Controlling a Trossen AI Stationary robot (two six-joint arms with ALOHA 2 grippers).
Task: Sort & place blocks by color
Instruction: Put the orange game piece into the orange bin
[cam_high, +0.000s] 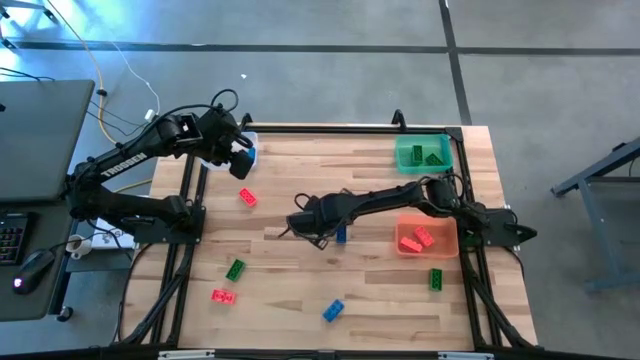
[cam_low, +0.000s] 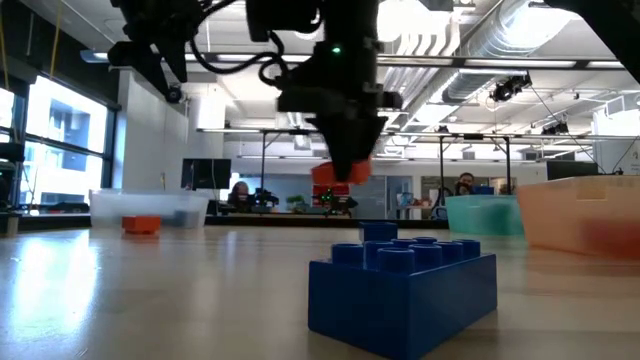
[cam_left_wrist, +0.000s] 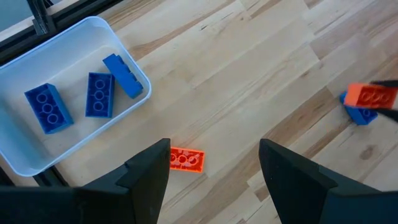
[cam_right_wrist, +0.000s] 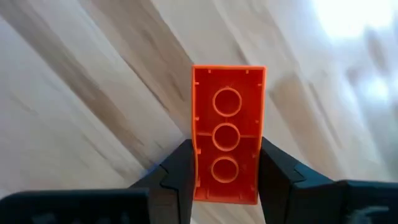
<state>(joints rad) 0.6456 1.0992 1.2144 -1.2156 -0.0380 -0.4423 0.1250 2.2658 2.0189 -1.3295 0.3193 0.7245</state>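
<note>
My right gripper (cam_high: 305, 225) hangs over the middle of the table, shut on an orange block (cam_right_wrist: 227, 127). The low view shows this block (cam_low: 340, 172) clear of the wood, above and beyond a blue block (cam_low: 400, 290) that lies flat, studs up. My left gripper (cam_left_wrist: 214, 155) stands open above the table's far left, beside the clear bin (cam_left_wrist: 37, 163) with three blue blocks. Another orange block (cam_left_wrist: 186, 160) lies on the wood below it. Loose blocks rest near the front: green (cam_high: 235, 268), red (cam_high: 223, 296), blue (cam_high: 333, 310), green (cam_high: 436, 279). My right gripper pinches the orange block's two long sides (cam_right_wrist: 198, 177) between its two fingers, near one end. The fingers (cam_right_wrist: 177, 171) come steeply from above. The block's hollow underside faces the wrist camera and its other end sticks out past the fingertips. It hangs tilted, lifted clear of the table.
A green bin (cam_high: 402, 158) with green blocks stands at the far right corner. An orange bin (cam_high: 452, 240) with red blocks sits at the right edge. Bare wood lies between the clear bin and the table's middle.
</note>
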